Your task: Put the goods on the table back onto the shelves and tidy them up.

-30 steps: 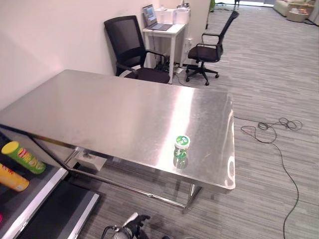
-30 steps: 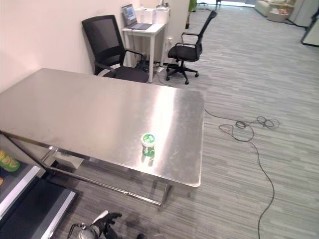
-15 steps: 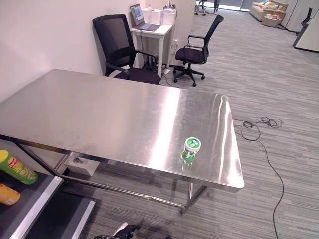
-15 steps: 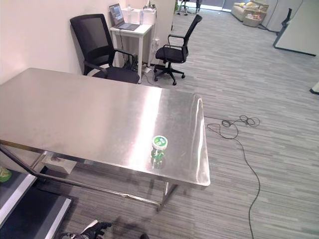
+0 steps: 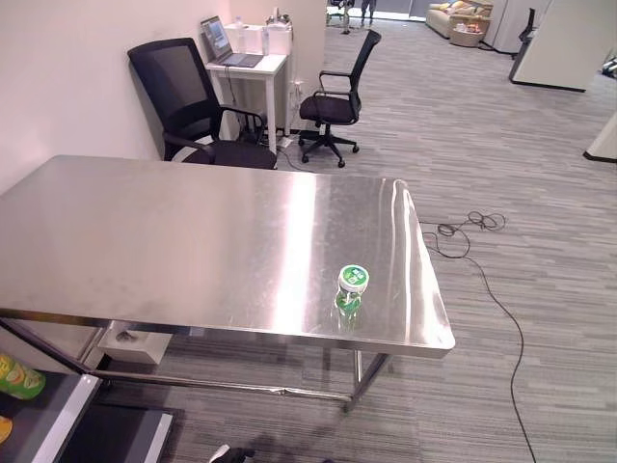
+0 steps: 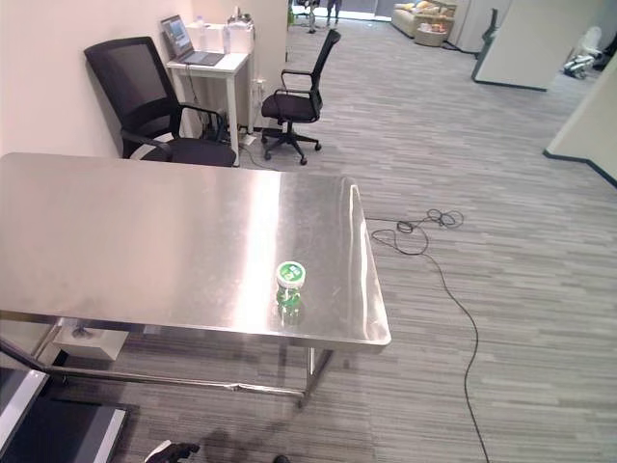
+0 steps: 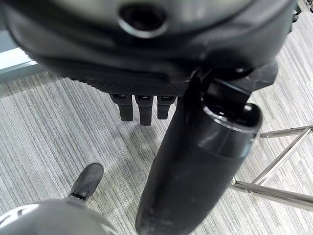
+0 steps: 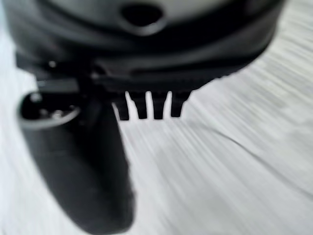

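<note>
Left robot hand [image 7: 146, 105] relaxed over carpet, right robot hand [image 8: 146, 105] likewise (empty), green-lidded jar [image 5: 352, 286] on steel table [image 5: 174, 241].

Counted from my head: one steel table [image 5: 193, 241], one green-lidded jar [image 5: 351, 287] on it, two black office chairs [image 5: 188, 101], one white side desk [image 5: 253, 66], one laptop [image 5: 220, 42].

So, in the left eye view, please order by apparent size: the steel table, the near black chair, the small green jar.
1. steel table, by far the largest.
2. near black chair, standing farther from the camera, so it may look smaller than it is.
3. small green jar, the smallest, standing near the table's right front corner.
</note>
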`<state>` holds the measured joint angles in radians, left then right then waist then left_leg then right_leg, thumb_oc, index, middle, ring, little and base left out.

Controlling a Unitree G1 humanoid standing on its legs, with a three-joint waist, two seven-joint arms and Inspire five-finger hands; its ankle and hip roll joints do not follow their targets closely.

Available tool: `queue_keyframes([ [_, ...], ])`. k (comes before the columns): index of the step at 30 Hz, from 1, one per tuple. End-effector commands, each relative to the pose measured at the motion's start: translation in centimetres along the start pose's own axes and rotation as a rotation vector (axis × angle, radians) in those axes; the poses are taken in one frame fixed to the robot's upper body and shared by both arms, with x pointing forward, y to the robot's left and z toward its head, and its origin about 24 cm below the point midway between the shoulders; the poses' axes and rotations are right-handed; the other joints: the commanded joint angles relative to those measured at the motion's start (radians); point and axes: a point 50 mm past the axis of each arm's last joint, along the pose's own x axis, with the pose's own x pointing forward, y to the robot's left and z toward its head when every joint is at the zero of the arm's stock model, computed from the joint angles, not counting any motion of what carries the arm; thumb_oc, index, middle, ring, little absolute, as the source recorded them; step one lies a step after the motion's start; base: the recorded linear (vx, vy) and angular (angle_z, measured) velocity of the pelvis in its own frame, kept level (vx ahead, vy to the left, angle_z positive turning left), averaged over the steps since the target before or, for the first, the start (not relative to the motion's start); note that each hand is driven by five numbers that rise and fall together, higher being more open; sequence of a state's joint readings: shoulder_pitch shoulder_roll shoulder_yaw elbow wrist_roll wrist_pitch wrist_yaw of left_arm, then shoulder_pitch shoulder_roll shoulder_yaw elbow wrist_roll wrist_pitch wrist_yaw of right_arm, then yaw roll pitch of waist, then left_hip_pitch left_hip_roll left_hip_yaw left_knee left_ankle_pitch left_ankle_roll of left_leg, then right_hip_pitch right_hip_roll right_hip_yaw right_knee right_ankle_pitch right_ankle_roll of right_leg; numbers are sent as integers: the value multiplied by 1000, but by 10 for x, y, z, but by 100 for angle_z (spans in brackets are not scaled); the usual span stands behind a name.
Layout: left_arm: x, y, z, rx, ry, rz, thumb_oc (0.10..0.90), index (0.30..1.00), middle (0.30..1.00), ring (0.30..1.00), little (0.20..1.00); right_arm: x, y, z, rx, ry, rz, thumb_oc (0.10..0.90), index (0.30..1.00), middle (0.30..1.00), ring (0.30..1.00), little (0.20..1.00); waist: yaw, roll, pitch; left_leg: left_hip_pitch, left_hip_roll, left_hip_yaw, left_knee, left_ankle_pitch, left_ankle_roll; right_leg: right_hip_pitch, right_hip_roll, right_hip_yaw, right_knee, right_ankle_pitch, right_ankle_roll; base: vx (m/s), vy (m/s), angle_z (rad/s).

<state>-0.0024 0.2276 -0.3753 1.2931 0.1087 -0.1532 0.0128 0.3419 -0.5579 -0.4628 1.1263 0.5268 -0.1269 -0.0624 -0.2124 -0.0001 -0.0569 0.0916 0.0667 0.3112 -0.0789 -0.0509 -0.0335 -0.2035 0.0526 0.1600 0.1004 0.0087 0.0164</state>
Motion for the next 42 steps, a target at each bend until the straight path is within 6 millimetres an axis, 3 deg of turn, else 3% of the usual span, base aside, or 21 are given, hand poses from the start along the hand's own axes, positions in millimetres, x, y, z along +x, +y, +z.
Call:
queue_keyframes([
  [1, 1, 2, 9, -61, -55, 22, 800, 900, 900, 900, 900, -7, -17, 84, -6, -403, -105, 800, 900, 900, 900, 900, -18, -41, -31, 11, 6, -21, -8, -2, -34, 45, -92, 43, -78, 52, 148, 46, 27, -20],
  [2, 1, 0, 10, -61, -62, 20, 800, 900, 900, 900, 900, -15, -17, 111, 11, -525, -122, 800, 900, 900, 900, 900, -22, -37, -32, 13, 6, -19, -8, -5, -32, 43, -91, 45, -78, 52, 148, 30, 19, -21],
  [3, 2, -1, 14, -55, -74, 20, 800, 900, 900, 900, 900, -36, -13, 158, 41, -757, -138, 800, 900, 900, 900, 900, -27, -30, -37, 15, 5, -13, -8, -4, -31, 36, -89, 53, -77, 57, 146, 19, 12, -21],
  [4, 2, -1, 14, -54, -75, 19, 800, 900, 900, 900, 900, -37, -13, 157, 39, -757, -141, 800, 900, 900, 900, 900, -26, -29, -37, 14, 5, -13, -8, -4, -31, 35, -88, 53, -77, 57, 146, 23, 12, -18],
  [7, 2, -2, 21, -41, -97, 20, 800, 900, 900, 900, 900, -78, -6, 215, 36, -1076, -182, 800, 900, 900, 900, 900, -27, -14, -39, 29, 8, -10, -7, -18, -27, 41, -84, 62, -73, 47, 145, 41, 19, -13],
  [10, 3, 0, 27, -16, -122, 24, 800, 900, 900, 900, 900, -135, 2, 260, 88, -1405, -182, 800, 900, 900, 900, 900, -14, -10, -45, 31, 9, -12, -7, -15, -27, 43, -83, 63, -74, 49, 141, 17, 7, -1],
  [14, 3, -4, 27, -1, -122, 3, 800, 900, 900, 900, 900, -199, 19, 294, 80, -1735, -66, 800, 900, 900, 900, 900, 17, -15, -55, 31, 12, -21, -7, -11, -29, 51, -87, 51, -76, 43, 138, 2, -6, 3],
  [17, 3, -9, 28, 11, -122, -23, 800, 900, 900, 900, 900, -227, 44, 304, 146, -1838, 219, 800, 900, 900, 900, 900, 48, -26, -58, 28, 14, -35, -6, -5, -31, 61, -91, 34, -80, 41, 134, -24, -38, 22],
  [20, 4, -8, 32, 20, -130, -29, 800, 900, 900, 900, 900, -246, 94, 306, -4, -1832, 629, 800, 900, 900, 900, 900, 81, -44, -51, 25, 16, -53, -4, 6, -36, 76, -101, 6, -82, 40, 131, -47, -45, 40],
  [24, 4, -10, 34, 26, -132, -55, 800, 900, 900, 900, 900, -259, 132, 299, -271, -1774, 919, 800, 900, 900, 900, 900, 115, -62, -48, 22, 20, -69, -1, 17, -42, 92, -110, -19, -83, 38, 128, -33, -35, 25],
  [31, 5, -12, 32, -5, -119, -62, 800, 900, 900, 900, 900, -266, 167, 292, -427, -1704, 1106, 800, 900, 900, 900, 900, 137, -71, -47, 20, 24, -86, 0, 24, -45, 107, -118, -41, -83, 36, 126, -19, -16, 13],
  [42, 5, -15, 30, -45, -100, -61, 800, 900, 900, 900, 900, -258, 191, 280, -402, -1580, 1231, 800, 900, 900, 900, 900, 156, -78, -46, 15, 29, -110, 0, 29, -47, 121, -124, -67, -81, 25, 120, 0, -15, 7],
])
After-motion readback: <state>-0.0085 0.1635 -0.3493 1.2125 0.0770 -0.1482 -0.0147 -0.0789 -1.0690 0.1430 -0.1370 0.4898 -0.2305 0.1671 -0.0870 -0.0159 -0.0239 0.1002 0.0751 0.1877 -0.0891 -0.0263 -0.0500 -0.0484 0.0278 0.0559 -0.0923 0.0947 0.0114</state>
